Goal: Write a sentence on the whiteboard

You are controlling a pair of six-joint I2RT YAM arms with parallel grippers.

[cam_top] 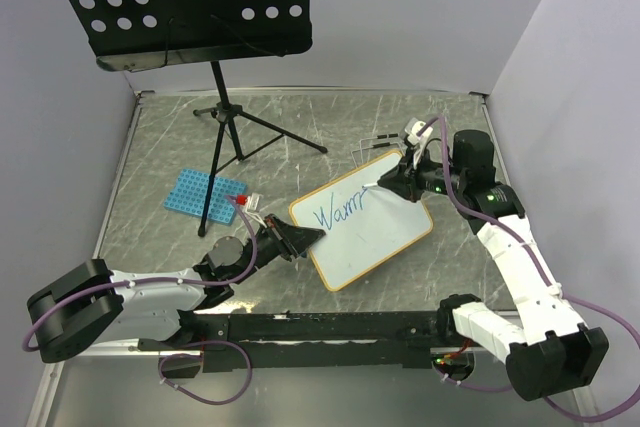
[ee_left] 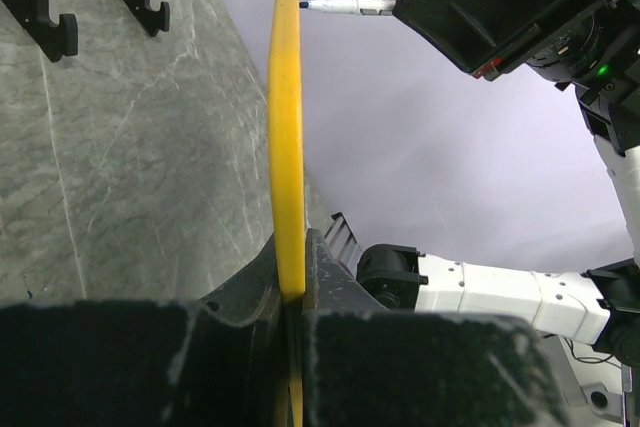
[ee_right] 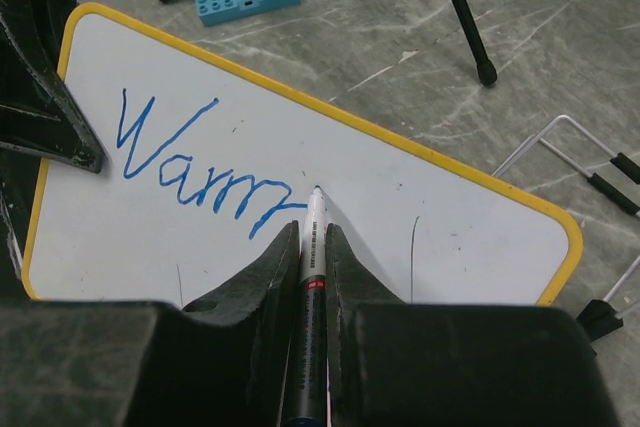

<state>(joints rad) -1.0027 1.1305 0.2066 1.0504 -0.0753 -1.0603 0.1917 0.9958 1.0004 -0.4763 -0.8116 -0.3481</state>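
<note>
Near the whiteboard (cam_top: 385, 232) lies a blue rack (cam_top: 205, 192).

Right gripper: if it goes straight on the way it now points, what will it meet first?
The marker in the right gripper would meet the whiteboard first, just past the blue writing. Its tip may be touching now; depth is unclear.

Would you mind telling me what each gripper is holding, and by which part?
The left gripper clamps the whiteboard by its yellow frame edge; the right gripper holds a marker by its barrel, well back from the tip.
</note>
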